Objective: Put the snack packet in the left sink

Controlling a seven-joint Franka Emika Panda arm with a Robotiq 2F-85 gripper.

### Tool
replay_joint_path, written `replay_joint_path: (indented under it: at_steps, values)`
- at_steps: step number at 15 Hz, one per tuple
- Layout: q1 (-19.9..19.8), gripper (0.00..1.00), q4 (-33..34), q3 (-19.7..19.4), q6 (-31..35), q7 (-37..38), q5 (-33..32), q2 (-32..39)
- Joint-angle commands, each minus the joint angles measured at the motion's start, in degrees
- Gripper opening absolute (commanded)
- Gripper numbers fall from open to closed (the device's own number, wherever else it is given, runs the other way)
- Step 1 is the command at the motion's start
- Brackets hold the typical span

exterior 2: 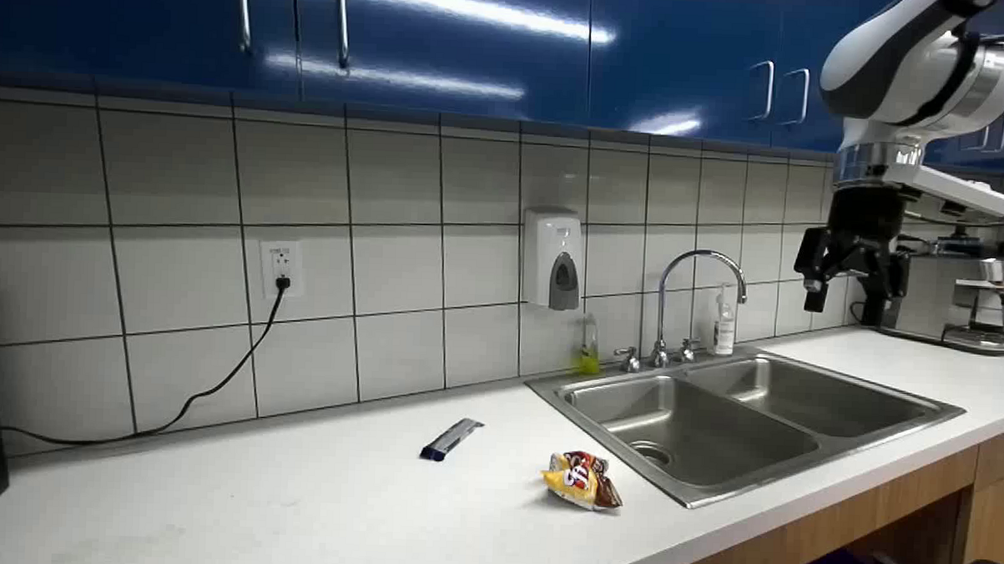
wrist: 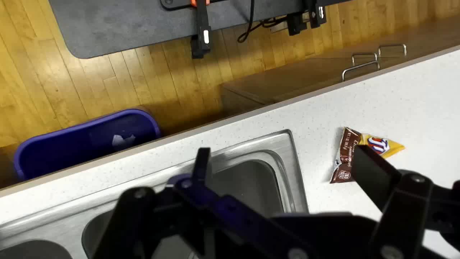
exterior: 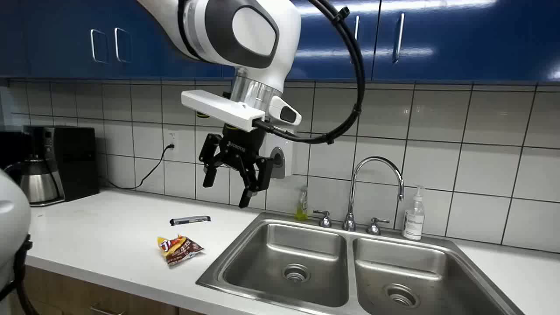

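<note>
The snack packet, crumpled yellow and brown with a red and white logo, lies on the white counter left of the sink in both exterior views. It also shows in the wrist view, partly hidden behind a finger. The left sink, a steel basin with a round drain, shows in both exterior views. In the wrist view the left sink is partly covered by the gripper. My gripper is open and empty, high above the counter and sink area, apart from the packet.
A thin dark stick-shaped wrapper lies behind the packet. The right basin, a tall faucet and soap bottles stand right or behind. A wall dispenser hangs nearby. A coffee maker stands left.
</note>
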Motion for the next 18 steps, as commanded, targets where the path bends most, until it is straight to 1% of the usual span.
replay_joint_path:
  at_steps: [1, 5, 7, 11, 14, 18]
  values:
    - [-1.9, 1.00, 0.1, 1.7, -0.2, -1.0, 1.0, 0.5]
    - [0.3, 1.00, -1.5, 3.4, 2.7, -0.7, 3.8, 2.0]
    - [1.8, 1.00, -2.8, 5.0, 4.7, -0.6, 6.4, 2.9]
    - [6.0, 1.00, -5.3, 9.1, 10.0, -0.4, 12.3, 5.9]
    - [9.0, 1.00, -5.6, 12.2, 16.5, -0.1, 15.8, 9.4]
    - [12.4, 1.00, -4.7, 15.0, 26.6, -0.2, 20.1, 15.3]
